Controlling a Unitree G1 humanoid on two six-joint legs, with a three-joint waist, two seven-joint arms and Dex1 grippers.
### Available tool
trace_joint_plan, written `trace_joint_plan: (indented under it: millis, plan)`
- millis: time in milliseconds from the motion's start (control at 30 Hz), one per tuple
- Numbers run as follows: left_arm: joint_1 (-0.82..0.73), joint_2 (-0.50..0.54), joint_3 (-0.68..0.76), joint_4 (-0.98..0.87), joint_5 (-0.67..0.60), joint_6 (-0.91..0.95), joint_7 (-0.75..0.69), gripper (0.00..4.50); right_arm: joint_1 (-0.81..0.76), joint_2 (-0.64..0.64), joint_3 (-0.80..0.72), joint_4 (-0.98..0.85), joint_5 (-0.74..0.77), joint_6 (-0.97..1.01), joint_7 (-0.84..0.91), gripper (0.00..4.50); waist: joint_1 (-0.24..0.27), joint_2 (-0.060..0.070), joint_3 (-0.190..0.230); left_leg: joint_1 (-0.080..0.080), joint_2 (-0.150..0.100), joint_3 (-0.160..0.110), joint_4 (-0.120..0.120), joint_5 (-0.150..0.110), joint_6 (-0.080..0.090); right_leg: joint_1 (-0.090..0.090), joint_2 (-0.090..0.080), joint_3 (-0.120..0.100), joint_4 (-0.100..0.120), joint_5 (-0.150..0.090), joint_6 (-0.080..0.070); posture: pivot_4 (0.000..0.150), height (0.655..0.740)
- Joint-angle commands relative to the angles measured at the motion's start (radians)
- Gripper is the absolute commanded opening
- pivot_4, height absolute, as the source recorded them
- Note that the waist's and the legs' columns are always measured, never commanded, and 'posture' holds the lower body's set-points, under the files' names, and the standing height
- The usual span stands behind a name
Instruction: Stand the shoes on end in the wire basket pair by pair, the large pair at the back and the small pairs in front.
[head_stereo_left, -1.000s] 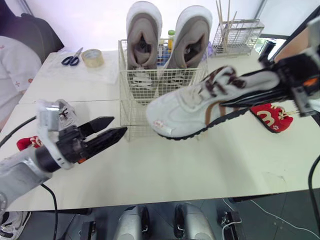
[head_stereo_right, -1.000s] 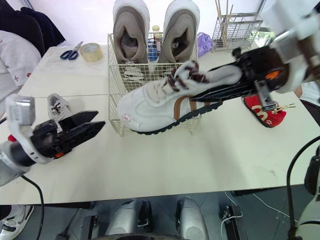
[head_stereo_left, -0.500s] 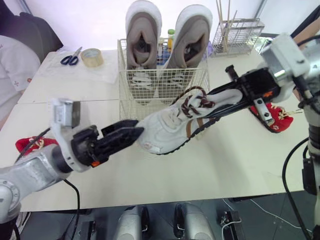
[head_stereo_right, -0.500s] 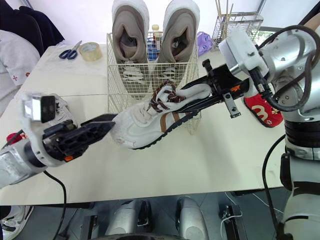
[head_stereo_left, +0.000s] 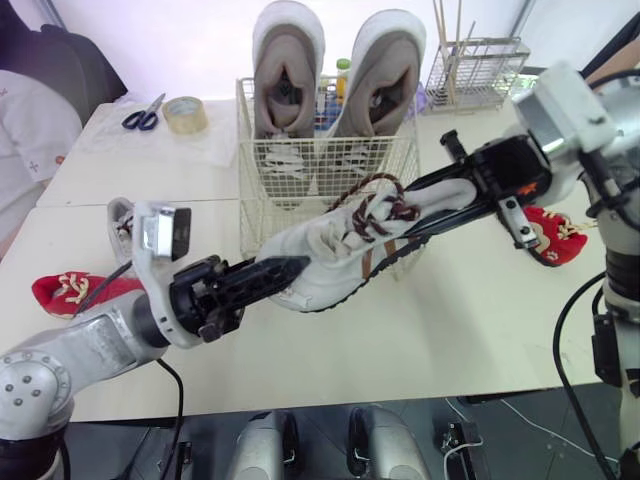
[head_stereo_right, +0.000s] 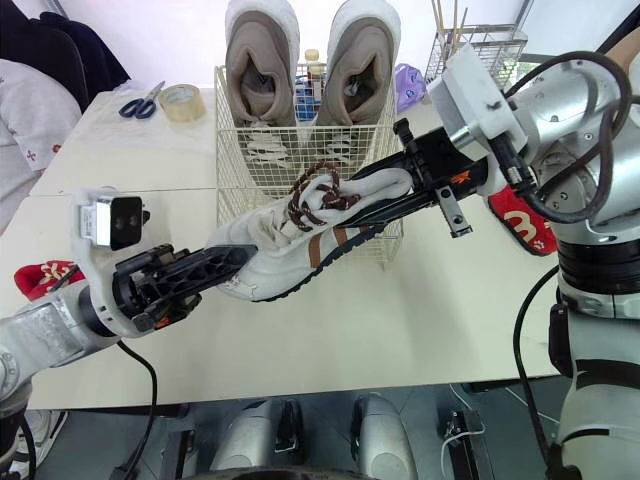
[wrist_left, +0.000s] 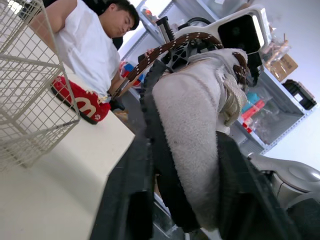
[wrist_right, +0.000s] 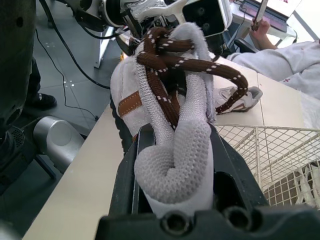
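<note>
White sneaker is airborne and tilted, just in front of the wire basket, above the surface. Right fingers clamp its heel. Left fingers pinch its toe, one on each side. The back of the basket holds the large pair, standing on end. Left wrist view adds a red slipper and a person. Right wrist view adds the mate sneaker, lying on the surface.

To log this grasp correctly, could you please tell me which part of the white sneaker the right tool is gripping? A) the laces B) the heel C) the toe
B: the right tool clamps the white sneaker by its heel, while the toe sits between the fingers of the left tool.
</note>
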Motion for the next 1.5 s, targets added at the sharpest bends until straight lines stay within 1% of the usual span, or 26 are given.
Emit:
trace_joint_plan:
  millis: [33,100,133,200,233,300,333,400,467,500,533,600,733,867,967,1200,1433,1500]
  plan:
    - [0.020,-0.018,0.025,-0.034,0.028,-0.026,-0.013,0.83,-0.017,-0.002,-0.046,0.018,0.049,0.105,-0.072,1.77,0.000,0.000,0.000,0.000,0.000,0.000,0.000,0.000,0.000,0.000,0.000,0.000,0.000,0.000,0.000,0.150,0.7400]
    - [0.039,-0.032,0.042,-0.040,0.044,-0.039,-0.013,0.83,-0.015,-0.019,-0.069,0.039,0.078,0.206,-0.125,2.81,0.000,0.000,0.000,0.000,0.000,0.000,0.000,0.000,0.000,0.000,0.000,0.000,0.000,0.000,0.000,0.150,0.7400]
    - [0.055,-0.042,0.057,-0.043,0.050,-0.050,-0.013,0.83,-0.004,-0.020,-0.093,0.062,0.063,0.217,-0.180,3.31,0.000,0.000,0.000,0.000,0.000,0.000,0.000,0.000,0.000,0.000,0.000,0.000,0.000,0.000,0.000,0.150,0.7400]
    - [0.087,-0.075,0.091,-0.048,0.051,-0.089,-0.005,0.83,0.029,-0.027,-0.182,0.107,0.110,0.319,-0.279,4.29,0.002,0.000,0.000,0.000,0.000,0.000,0.000,0.000,0.000,0.000,-0.002,0.000,0.000,0.000,0.000,0.150,0.7400]
    - [0.098,-0.092,0.104,-0.051,0.050,-0.108,0.000,0.83,0.053,-0.036,-0.220,0.114,0.138,0.364,-0.310,4.41,0.003,-0.001,0.000,0.000,0.000,0.000,0.000,0.000,0.000,0.000,-0.002,0.000,0.000,0.000,0.000,0.150,0.7400]
    - [0.109,-0.125,0.115,-0.058,0.054,-0.138,0.007,0.83,0.101,-0.038,-0.289,0.100,0.227,0.468,-0.353,4.41,0.006,-0.001,0.000,-0.001,0.000,0.000,0.000,0.000,0.001,0.000,-0.003,0.000,-0.001,0.000,0.000,0.150,0.7400]
    - [0.113,-0.146,0.117,-0.063,0.057,-0.154,0.011,0.83,0.129,-0.023,-0.336,0.093,0.298,0.532,-0.386,4.41,0.005,-0.001,0.000,-0.001,0.000,0.000,0.000,-0.001,0.001,0.000,-0.003,0.000,-0.001,0.000,0.000,0.150,0.7400]
    - [0.115,-0.217,0.092,-0.077,0.088,-0.196,0.017,0.83,0.228,0.058,-0.441,0.078,0.503,0.661,-0.496,4.41,0.002,-0.002,-0.001,-0.001,0.000,0.000,0.000,-0.001,0.001,0.000,-0.003,0.000,-0.001,0.000,-0.001,0.150,0.7400]
    - [0.107,-0.274,0.066,-0.084,0.116,-0.222,0.024,0.83,0.295,0.141,-0.491,0.057,0.656,0.711,-0.624,4.41,0.001,-0.003,-0.001,0.002,0.000,-0.002,0.000,-0.001,0.002,0.003,-0.003,-0.001,-0.001,0.000,0.000,0.150,0.7400]
    - [0.097,-0.303,0.050,-0.084,0.131,-0.234,0.028,0.83,0.327,0.193,-0.498,0.042,0.724,0.708,-0.701,4.41,-0.001,-0.003,-0.002,0.002,0.000,-0.002,0.000,-0.002,0.003,0.003,-0.003,-0.001,-0.001,0.000,-0.001,0.150,0.7400]
    - [0.084,-0.335,0.032,-0.078,0.145,-0.248,0.033,0.83,0.355,0.255,-0.489,0.017,0.764,0.692,-0.780,4.41,-0.001,-0.002,-0.001,0.003,0.000,-0.001,0.000,-0.003,0.006,0.004,-0.003,-0.001,0.000,0.000,-0.001,0.150,0.7400]
    - [0.062,-0.379,0.005,-0.064,0.169,-0.261,0.030,0.83,0.386,0.349,-0.466,-0.021,0.832,0.655,-0.907,4.41,0.000,-0.002,-0.001,0.003,0.000,-0.002,0.000,-0.003,0.006,0.004,-0.002,-0.001,0.001,0.000,-0.001,0.150,0.7400]
    - [0.029,-0.421,-0.037,-0.050,0.208,-0.258,0.016,0.83,0.390,0.481,-0.416,-0.051,0.920,0.580,-1.066,4.41,0.001,-0.003,-0.002,0.002,0.000,-0.002,0.000,-0.003,0.006,0.003,0.001,-0.001,0.001,0.000,0.000,0.150,0.7400]
    - [0.024,-0.434,-0.050,-0.043,0.232,-0.254,0.006,0.83,0.371,0.520,-0.390,-0.049,1.017,0.528,-1.137,4.41,0.002,-0.003,-0.002,0.002,0.000,-0.002,0.000,-0.003,0.006,0.004,0.001,-0.001,0.000,0.000,0.000,0.150,0.7400]
    - [0.029,-0.431,-0.050,-0.029,0.245,-0.249,-0.008,0.83,0.359,0.511,-0.368,-0.052,1.038,0.510,-1.145,4.41,0.000,-0.003,-0.002,0.002,0.000,-0.002,0.000,-0.003,0.006,0.004,0.001,-0.001,0.000,0.000,0.000,0.150,0.7400]
    - [0.019,-0.443,-0.070,-0.007,0.279,-0.243,-0.016,0.83,0.322,0.529,-0.303,-0.055,0.980,0.452,-1.140,4.41,0.000,-0.003,-0.002,0.002,0.001,-0.002,0.000,-0.004,0.007,0.003,0.002,-0.001,0.000,0.000,0.000,0.150,0.7400]
    - [0.016,-0.452,-0.091,-0.004,0.298,-0.232,-0.007,0.83,0.306,0.550,-0.236,-0.055,0.863,0.391,-1.120,4.41,0.000,-0.003,-0.002,0.002,0.001,-0.002,0.000,-0.004,0.007,0.003,0.002,-0.001,0.000,0.000,0.000,0.150,0.7400]
    - [0.016,-0.452,-0.091,-0.004,0.300,-0.231,-0.005,0.83,0.303,0.558,-0.235,-0.052,0.849,0.372,-1.113,3.91,0.000,-0.003,-0.002,0.002,0.001,-0.002,0.000,-0.004,0.007,0.003,0.002,-0.001,0.000,0.000,0.000,0.150,0.7400]
